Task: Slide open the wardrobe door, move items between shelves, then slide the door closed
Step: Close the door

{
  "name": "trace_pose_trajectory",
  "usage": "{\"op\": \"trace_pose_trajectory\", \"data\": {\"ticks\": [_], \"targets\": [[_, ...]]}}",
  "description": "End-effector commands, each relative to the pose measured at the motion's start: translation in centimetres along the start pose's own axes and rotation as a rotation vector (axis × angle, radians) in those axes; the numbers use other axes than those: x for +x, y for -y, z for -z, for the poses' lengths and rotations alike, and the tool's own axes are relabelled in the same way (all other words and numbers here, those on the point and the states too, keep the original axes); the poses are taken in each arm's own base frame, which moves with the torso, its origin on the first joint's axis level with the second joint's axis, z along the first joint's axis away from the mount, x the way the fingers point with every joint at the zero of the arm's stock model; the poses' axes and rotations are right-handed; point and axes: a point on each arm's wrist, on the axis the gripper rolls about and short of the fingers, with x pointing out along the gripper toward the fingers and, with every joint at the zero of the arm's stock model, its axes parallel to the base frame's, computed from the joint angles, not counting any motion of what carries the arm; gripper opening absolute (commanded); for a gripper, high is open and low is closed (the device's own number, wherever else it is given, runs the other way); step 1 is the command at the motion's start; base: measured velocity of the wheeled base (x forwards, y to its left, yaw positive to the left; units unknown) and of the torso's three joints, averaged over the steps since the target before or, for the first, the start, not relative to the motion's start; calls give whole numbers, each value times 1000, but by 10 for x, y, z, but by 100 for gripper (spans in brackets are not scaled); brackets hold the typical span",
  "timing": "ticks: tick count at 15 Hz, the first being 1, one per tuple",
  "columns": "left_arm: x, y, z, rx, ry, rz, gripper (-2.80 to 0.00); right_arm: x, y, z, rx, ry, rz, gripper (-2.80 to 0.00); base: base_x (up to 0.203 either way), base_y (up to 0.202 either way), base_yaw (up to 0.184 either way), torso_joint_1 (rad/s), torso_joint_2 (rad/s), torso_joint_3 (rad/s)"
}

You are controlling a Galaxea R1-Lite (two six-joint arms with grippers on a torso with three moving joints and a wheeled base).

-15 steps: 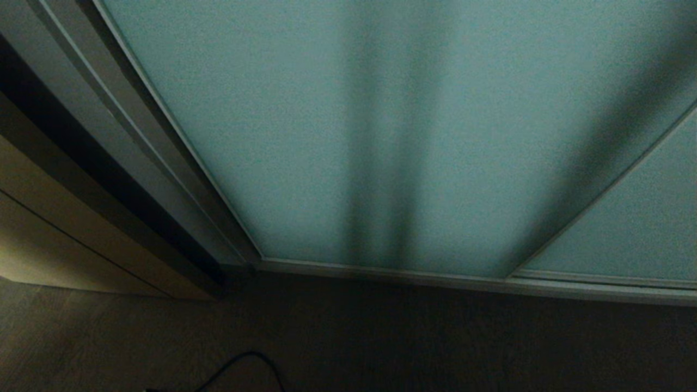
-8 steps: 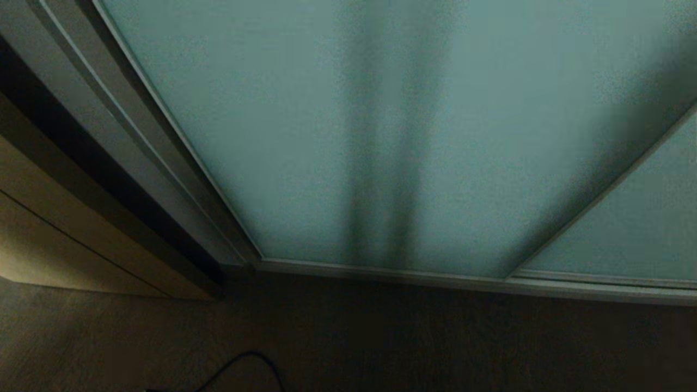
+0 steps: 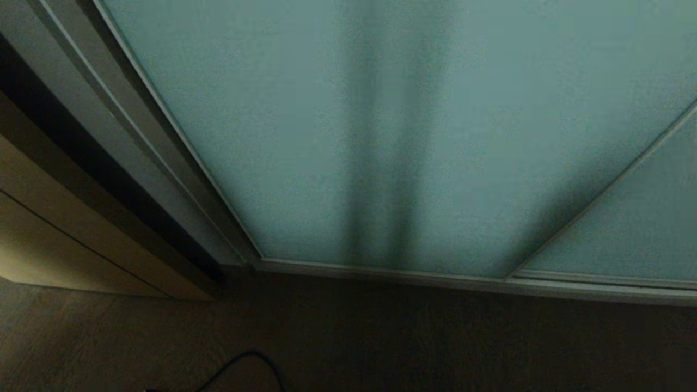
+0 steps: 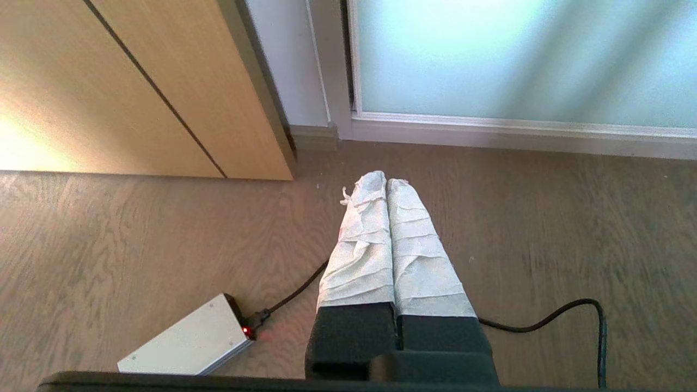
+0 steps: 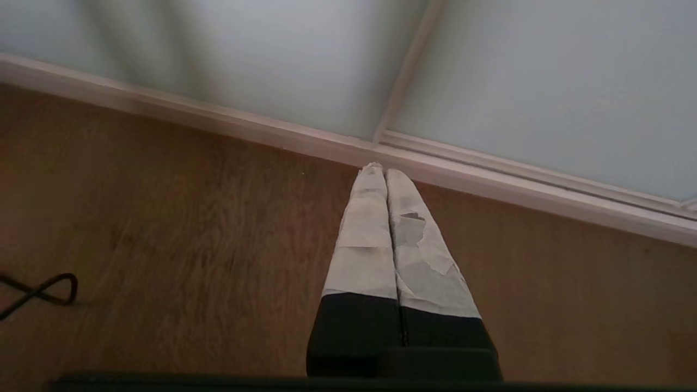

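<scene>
The door (image 3: 348, 136) stands shut ahead, long axis upright, its left edge nearer the left gripper (image 4: 385, 182) (both it and the right gripper (image 5: 381, 170) pressed together, empty, over the floor (image 4: 136, 245)).

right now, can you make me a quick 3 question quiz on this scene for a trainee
1. True or false: the sliding wardrobe door is shut, with no shelf in sight.
2. What state is the left hand in? A) open, B) shut on a black bag, C) shut and empty.
3. Fill in: in the left wrist view, the black cable on the wooden floor plugs into a flat silver ____.

Key
1. True. The frosted panel fills the frame down to the bottom track, next to the beige cabinet.
2. C. The taped fingers press together over the floor; the right hand looks the same, near the track.
3. Box, with a small red light.
</scene>
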Motion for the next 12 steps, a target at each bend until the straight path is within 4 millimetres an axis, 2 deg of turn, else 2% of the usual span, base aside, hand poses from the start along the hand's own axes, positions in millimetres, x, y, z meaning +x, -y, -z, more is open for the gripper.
{"op": "trace_pose_trajectory", "data": {"ticks": [1, 4, 7, 12], "targets": [[0, 0, 0, 0, 1, 0, -280, -12, -1, 9, 9, 112, 12, -280, 0, 0, 0, 0, 0, 0], [0, 0, 0, 0, 1, 0, -280, -14, 0, 7, 10, 162, 16, -280, 0, 0, 0, 0, 0, 0], [0, 0, 0, 0, 1, 0, -280, -14, 0, 7, 110, 157, 10, -280, 0, 0, 0, 0, 0, 0], [0, 0, 0, 0, 0, 0, -280, -14, 0, 7, 120, 157, 4, -280, 0, 0, 0, 0, 0, 0]]}}
